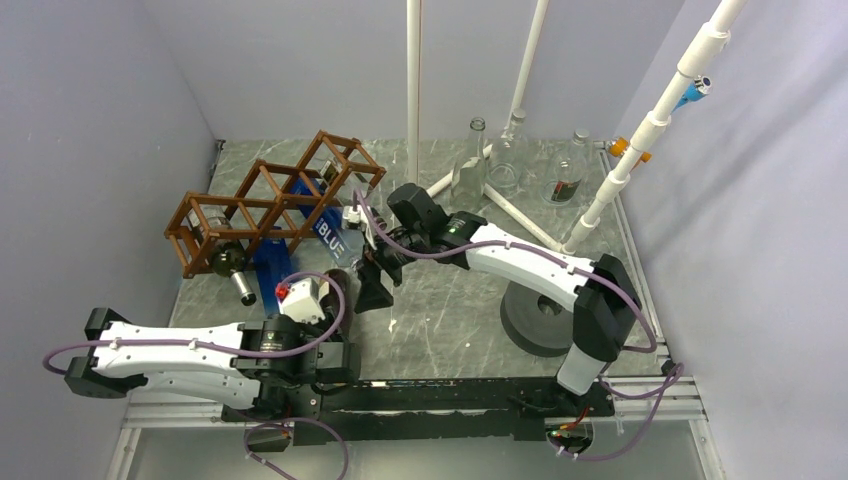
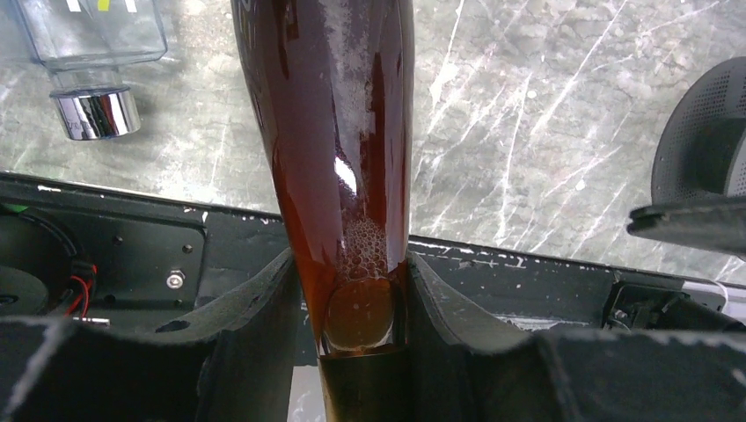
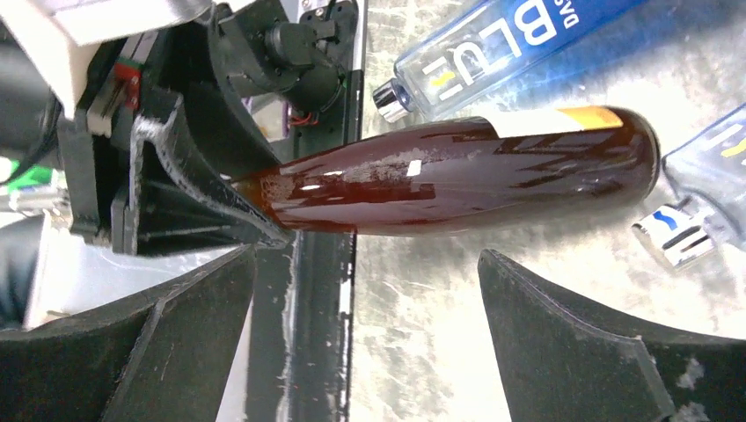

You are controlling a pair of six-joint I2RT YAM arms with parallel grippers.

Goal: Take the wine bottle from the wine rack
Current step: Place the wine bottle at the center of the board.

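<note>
Wine bottle (image 3: 457,189), brown and lying level, has its neck clamped between the fingers of our left pincer (image 2: 352,303). We see its body stretch away from that pincer over the marbled table (image 2: 572,132), off the wine rack (image 1: 270,205), which stands further out beyond the pincer. Our right pincer (image 3: 365,286) hangs wide open beside the bottle, its fingers short of it and not touching it. A clear bottle lettered BLUE (image 3: 493,44) lies just past it.

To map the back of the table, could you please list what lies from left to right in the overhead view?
Wooden rack → tall clear bottle → round clear flask → flask with dark label
</note>
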